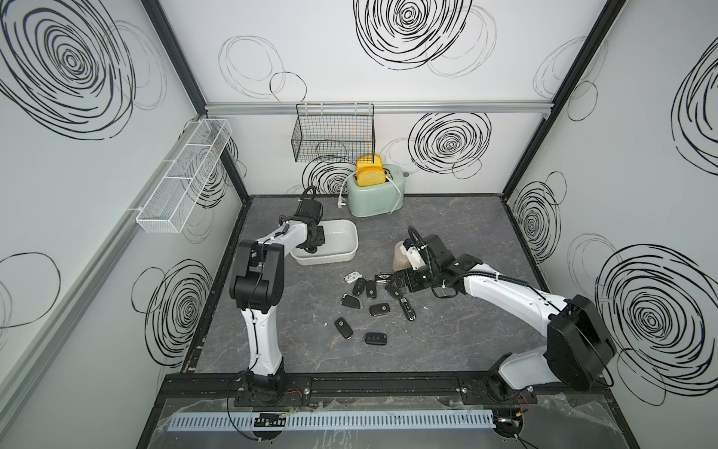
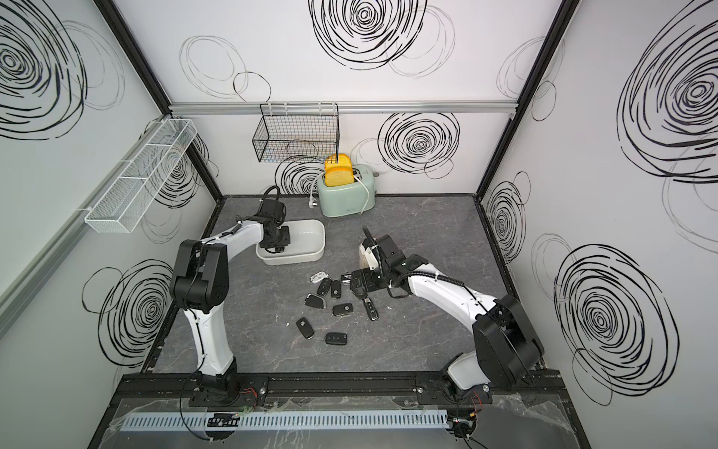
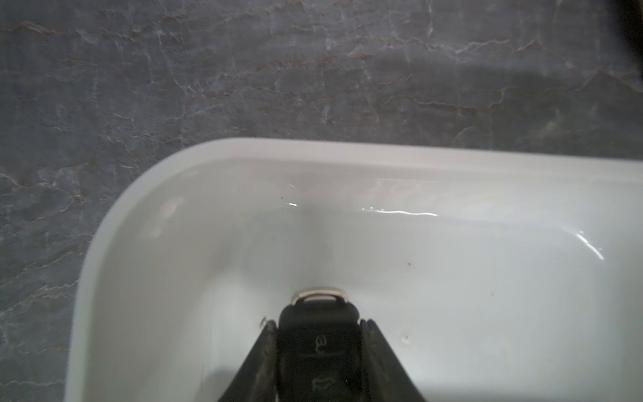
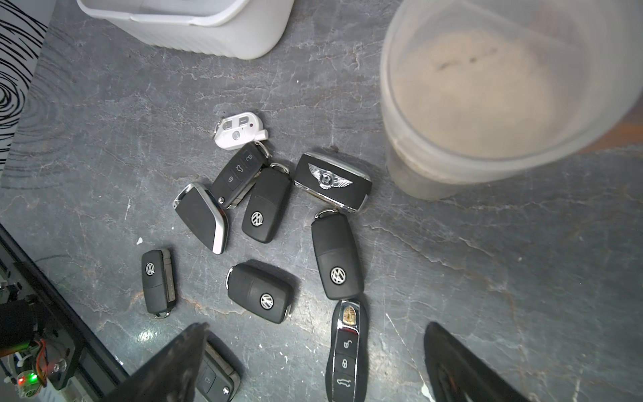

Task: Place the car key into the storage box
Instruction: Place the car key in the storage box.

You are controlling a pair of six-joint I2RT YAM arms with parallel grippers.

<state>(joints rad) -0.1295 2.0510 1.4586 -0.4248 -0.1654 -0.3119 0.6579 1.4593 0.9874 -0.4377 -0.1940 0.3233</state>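
L arm: elbow bent, wrist tipped down over white rounded plastic storage box [image 3: 313,148]. L gripper [image 3: 318,323] clamped on black car key w/ metal loop [image 3: 318,344], key over box interior. R arm: low over loose black key fobs [image 4: 266,205]; R gripper [image 4: 315,327] jaws wide apart.

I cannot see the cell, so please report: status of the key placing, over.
Left fingers shut on car key, held over storage box. Right fingers open above loose keys on table. Nothing blocks the drop.
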